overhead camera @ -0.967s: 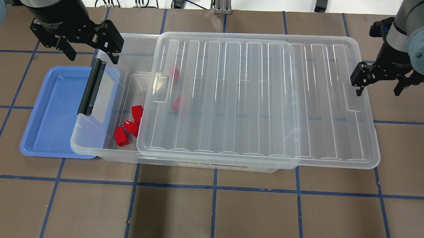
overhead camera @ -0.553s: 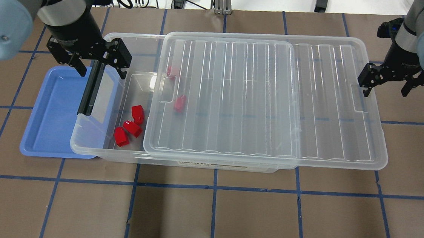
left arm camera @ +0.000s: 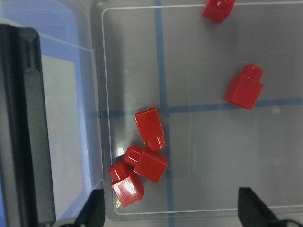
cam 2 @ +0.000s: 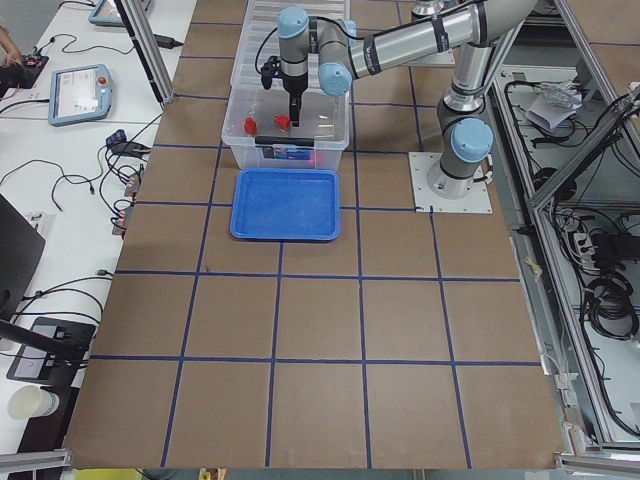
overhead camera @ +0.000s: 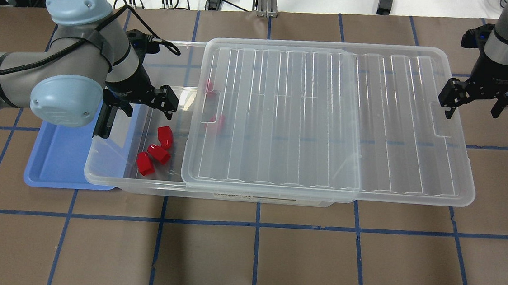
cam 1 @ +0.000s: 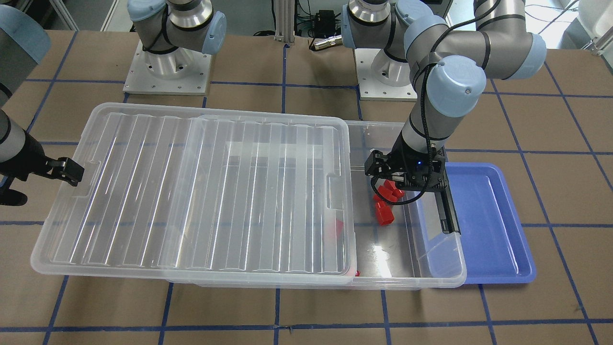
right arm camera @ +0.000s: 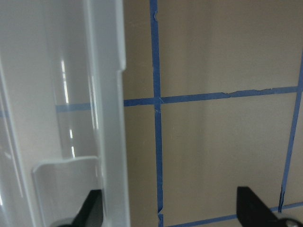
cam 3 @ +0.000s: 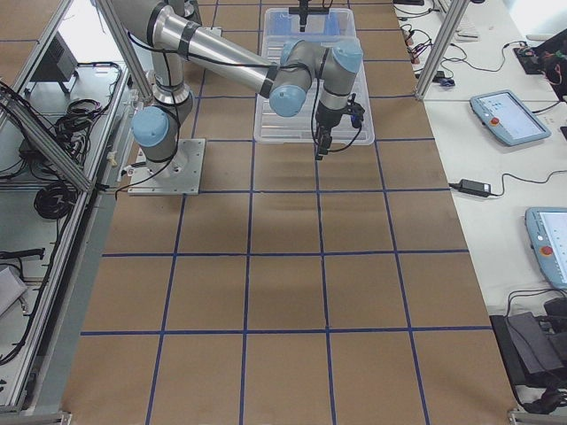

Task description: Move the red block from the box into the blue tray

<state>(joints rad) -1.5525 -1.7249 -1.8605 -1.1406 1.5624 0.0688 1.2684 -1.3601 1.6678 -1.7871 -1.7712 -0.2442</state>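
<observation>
**Left gripper positioned over open end of box**

Front-facing view: the left gripper (cam 1: 405, 179) hangs above the red blocks (cam 1: 384, 214) inside the box (cam 1: 445, 249). The blue tray (cam 1: 483, 225) lies just beside the box's latch end.

Overhead view: both grippers have their jaws apart. The right gripper (overhead camera: 471, 112) sits at the short edge of the lid (overhead camera: 328, 121).

Left wrist view: three blocks cluster near the box wall and two lie apart from them. None is gripped.

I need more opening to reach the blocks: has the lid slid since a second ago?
Yes. The lid has slid toward the robot's right; its right edge now overhangs the box further, uncovering more of the left end.
</observation>
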